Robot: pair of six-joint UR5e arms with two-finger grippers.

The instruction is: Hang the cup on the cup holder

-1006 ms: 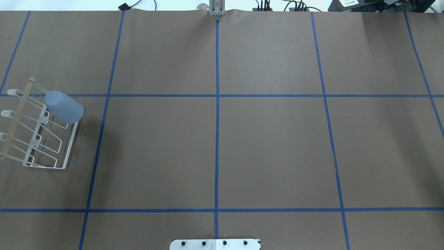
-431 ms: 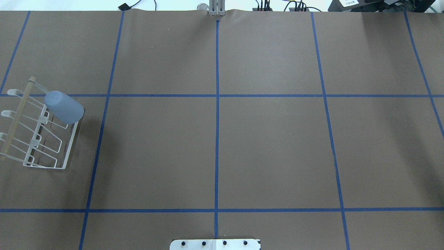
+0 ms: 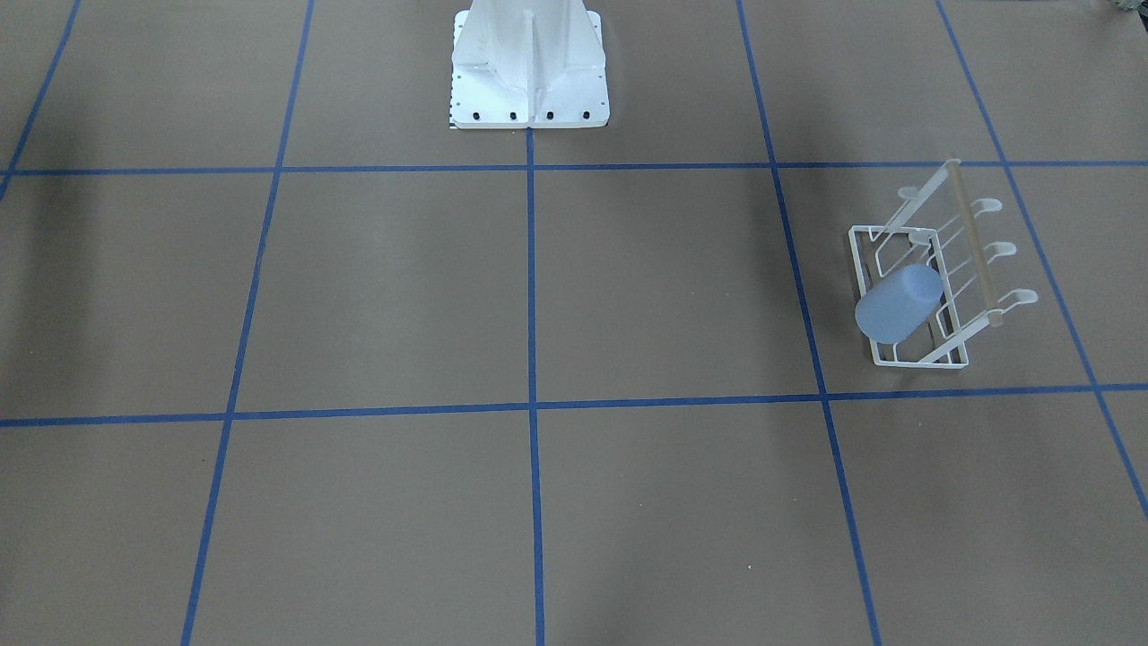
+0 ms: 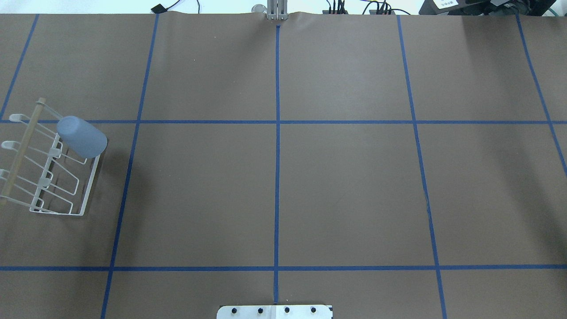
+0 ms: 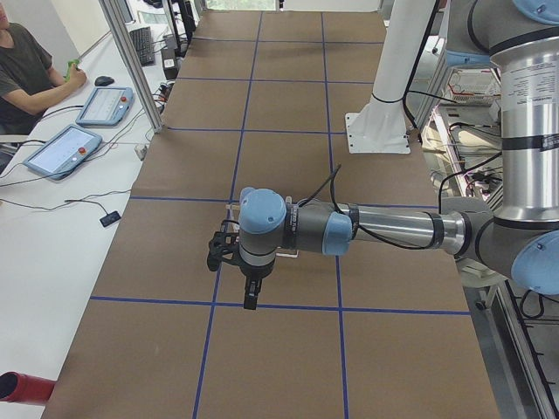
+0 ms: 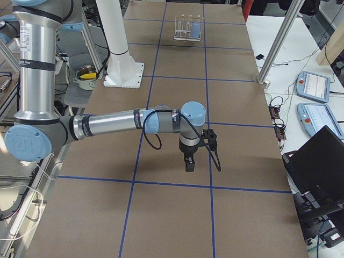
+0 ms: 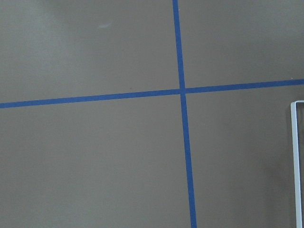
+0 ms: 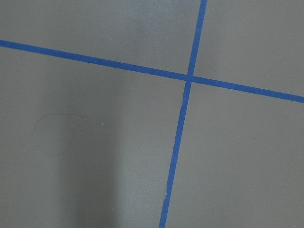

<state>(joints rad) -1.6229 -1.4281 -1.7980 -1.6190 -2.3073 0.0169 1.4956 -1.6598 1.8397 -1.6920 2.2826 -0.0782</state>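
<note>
The light-blue cup [image 4: 82,136] sits tilted over a prong at the far end of the white wire cup holder [image 4: 44,177], at the table's left edge. Both show in the front-facing view, cup [image 3: 897,302] and cup holder [image 3: 960,260], and far off in the exterior right view [image 6: 188,29]. No gripper touches them. My left gripper [image 5: 251,297] hangs above the table and shows only in the exterior left view. My right gripper [image 6: 189,164] shows only in the exterior right view. I cannot tell whether either is open or shut. The left wrist view shows only the holder's base wire [image 7: 297,156].
Brown table cover with a blue tape grid [image 4: 277,177]. The robot's white base [image 3: 529,72] stands at the near middle edge. An operator [image 5: 26,70] sits at a side table with tablets in the exterior left view.
</note>
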